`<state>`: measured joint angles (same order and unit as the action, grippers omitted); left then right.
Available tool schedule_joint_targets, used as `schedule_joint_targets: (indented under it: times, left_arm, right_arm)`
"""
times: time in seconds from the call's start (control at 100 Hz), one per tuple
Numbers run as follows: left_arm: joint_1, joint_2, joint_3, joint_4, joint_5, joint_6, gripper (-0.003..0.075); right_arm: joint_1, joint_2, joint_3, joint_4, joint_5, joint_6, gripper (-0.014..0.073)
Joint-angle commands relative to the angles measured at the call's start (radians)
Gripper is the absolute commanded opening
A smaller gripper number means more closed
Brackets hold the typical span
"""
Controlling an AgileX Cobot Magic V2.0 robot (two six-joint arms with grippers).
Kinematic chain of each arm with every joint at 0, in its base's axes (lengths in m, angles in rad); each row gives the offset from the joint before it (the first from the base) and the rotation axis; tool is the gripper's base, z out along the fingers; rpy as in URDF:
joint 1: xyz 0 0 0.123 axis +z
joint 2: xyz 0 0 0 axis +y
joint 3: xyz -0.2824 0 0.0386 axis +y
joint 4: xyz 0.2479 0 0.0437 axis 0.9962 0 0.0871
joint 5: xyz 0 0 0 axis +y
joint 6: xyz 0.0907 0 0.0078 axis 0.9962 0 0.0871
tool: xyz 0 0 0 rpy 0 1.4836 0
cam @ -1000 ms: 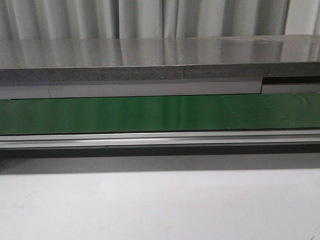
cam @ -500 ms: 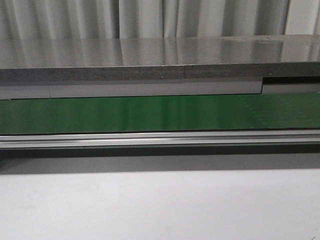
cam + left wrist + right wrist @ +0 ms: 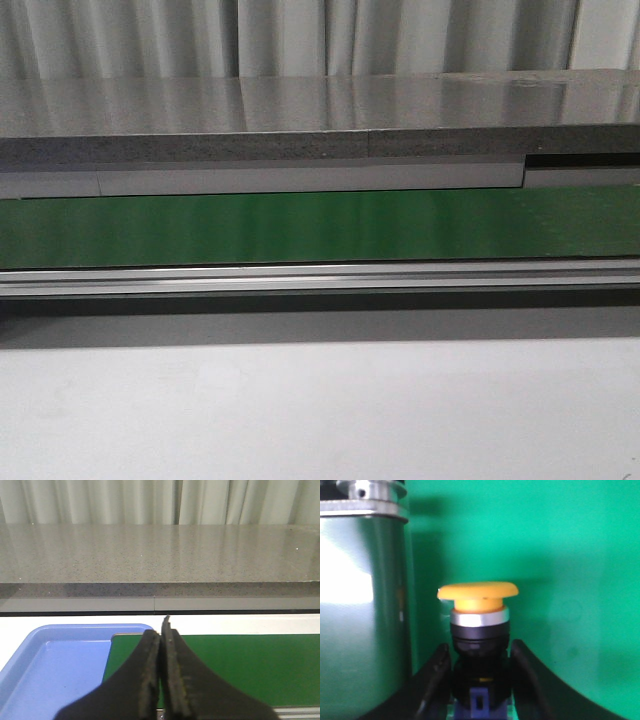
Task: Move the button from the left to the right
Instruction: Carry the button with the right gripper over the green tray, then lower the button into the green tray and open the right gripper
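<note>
Your right pincer [image 3: 480,680] is clamped on the button [image 3: 479,630]: black body pinched between both fingers, yellow-orange head clear of them, over the green belt [image 3: 560,555]. A shiny metal cylinder [image 3: 362,605] stands just beside the button. Your left pincer [image 3: 161,680] is pressed together with nothing in it, above the belt edge next to a blue tray [image 3: 55,665]. Front view shows neither arm, only belt and grey counter [image 3: 320,410].

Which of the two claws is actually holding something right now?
The right gripper: its black fingers flank the dark body of the yellow-capped button. The left gripper is pressed shut on nothing, above a blue tray.
</note>
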<state>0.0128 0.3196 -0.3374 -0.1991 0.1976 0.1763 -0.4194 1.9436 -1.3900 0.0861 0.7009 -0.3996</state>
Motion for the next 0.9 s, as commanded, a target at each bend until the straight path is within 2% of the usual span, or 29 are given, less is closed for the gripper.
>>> schedule_joint_targets:
  times: [0.0,0.1,0.17,0.65,0.89]
  left_arm:
    - [-0.008,0.006,-0.027,-0.011,-0.085,0.001,-0.002]
    - [-0.008,0.006,-0.027,-0.011,-0.085,0.001,-0.002]
    - [-0.008,0.006,-0.027,-0.011,-0.085,0.001,-0.002]
    - [-0.008,0.006,-0.027,-0.011,-0.085,0.001,-0.002]
    - [-0.008,0.006,-0.027,-0.011,-0.085,0.001,-0.002]
  right_arm:
    - [-0.008,-0.052,-0.037,-0.004,-0.036,-0.012,0.031]
    - [-0.008,-0.052,-0.037,-0.004,-0.038,-0.012,0.0418]
    - [-0.008,-0.052,-0.037,-0.004,-0.038,-0.012,0.0454]
    - [-0.008,-0.116,-0.037,-0.002,-0.047,0.037,0.0457]
    - [-0.002,-0.203,-0.037,0.147,-0.038,0.036,0.0457]
